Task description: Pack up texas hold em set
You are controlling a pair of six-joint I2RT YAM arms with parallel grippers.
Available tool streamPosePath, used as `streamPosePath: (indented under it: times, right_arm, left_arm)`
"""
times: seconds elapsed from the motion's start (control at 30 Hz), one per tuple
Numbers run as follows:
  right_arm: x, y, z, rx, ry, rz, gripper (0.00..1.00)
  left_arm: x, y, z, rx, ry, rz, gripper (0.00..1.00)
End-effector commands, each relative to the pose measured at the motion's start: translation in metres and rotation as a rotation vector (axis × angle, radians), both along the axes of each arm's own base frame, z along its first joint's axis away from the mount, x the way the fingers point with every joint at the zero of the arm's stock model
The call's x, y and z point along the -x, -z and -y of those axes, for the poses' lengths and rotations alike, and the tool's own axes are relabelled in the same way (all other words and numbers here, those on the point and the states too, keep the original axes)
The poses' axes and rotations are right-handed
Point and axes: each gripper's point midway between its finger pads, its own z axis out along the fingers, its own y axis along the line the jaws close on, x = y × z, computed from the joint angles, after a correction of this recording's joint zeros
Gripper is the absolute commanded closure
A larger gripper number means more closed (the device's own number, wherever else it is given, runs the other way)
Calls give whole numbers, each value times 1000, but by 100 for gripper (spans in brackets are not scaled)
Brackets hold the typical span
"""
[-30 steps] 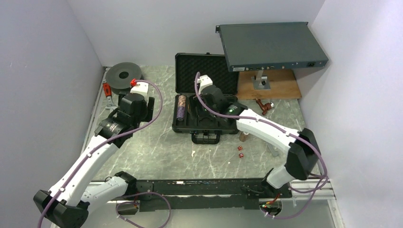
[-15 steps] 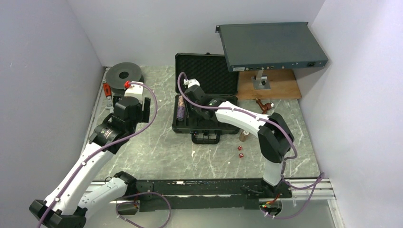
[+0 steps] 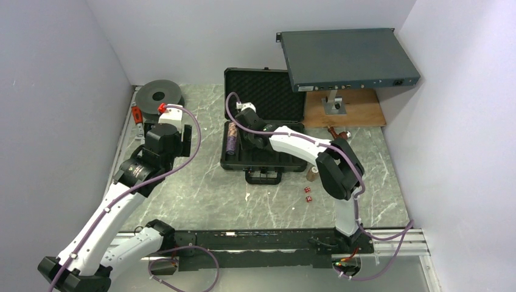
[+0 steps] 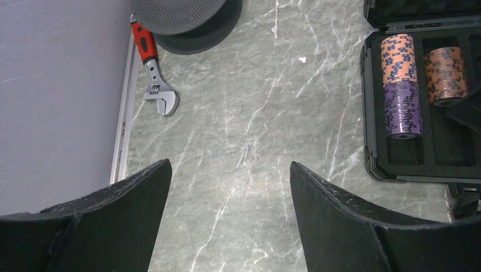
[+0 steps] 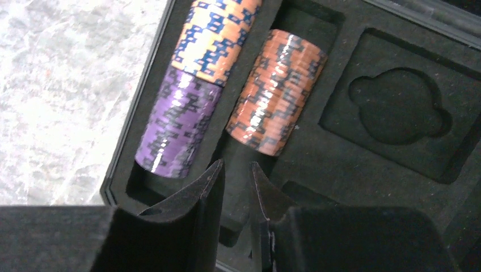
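The black case (image 3: 226, 159) lies open mid-table, its foam lid (image 3: 268, 91) upright. The leftmost tray slot holds an orange-and-blue chip stack (image 5: 212, 34) above a purple stack (image 5: 176, 133). A brown stack (image 5: 278, 90) lies in the slot beside it. My right gripper (image 5: 237, 167) hovers just near of these stacks over the tray foam, nearly shut with a narrow empty gap; it also shows from above (image 3: 252, 146). My left gripper (image 4: 230, 170) is open and empty over bare marble left of the case. Two red dice (image 3: 308, 193) and a small brown chip stack (image 3: 311, 175) lie on the table right of the case handle.
A dark round spool (image 3: 159, 95) sits back left, with a red-handled wrench (image 4: 154, 76) by the left wall. The grey rack box (image 3: 347, 59) stands on a mount over a wooden board (image 3: 359, 109) back right. A small reddish-brown object (image 3: 339, 135) lies near the board.
My right arm has folded in at the elbow, and its gripper has come down toward the chip slots. My left gripper has barely moved.
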Motion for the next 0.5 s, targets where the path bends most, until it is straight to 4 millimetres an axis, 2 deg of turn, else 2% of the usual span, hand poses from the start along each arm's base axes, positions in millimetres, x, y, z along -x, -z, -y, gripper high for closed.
streamPosePath:
  times: [0.0,0.47]
  right_arm:
    - [-20,-17,-3,-46,28,29,75]
    - [-43,-8,2,-19,39,32,75]
  left_arm:
    - [-4,-7,0,6,7,30,18]
    - [-7,-3,0,10,10,19,19]
